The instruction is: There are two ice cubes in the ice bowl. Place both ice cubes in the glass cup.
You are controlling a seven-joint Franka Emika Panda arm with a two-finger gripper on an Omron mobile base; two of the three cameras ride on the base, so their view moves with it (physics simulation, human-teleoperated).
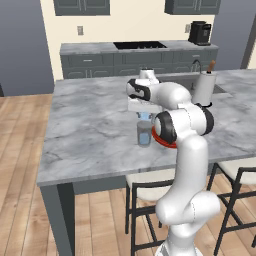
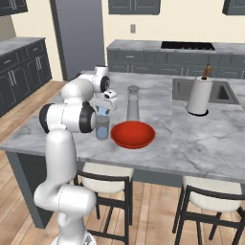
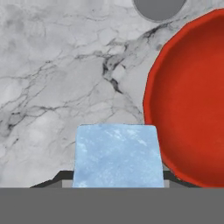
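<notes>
Gripper jaws are closed on one ice cube, which sits between the finger tips in the hand view. In both base views the gripper hangs directly above the glass cup, close to its rim. The cup stands upright on the marble counter, just beside the red ice bowl. A taller clear vessel stands behind the bowl.

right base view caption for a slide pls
End effector holds an ice cube above the glass cup, beside the red bowl.
</notes>
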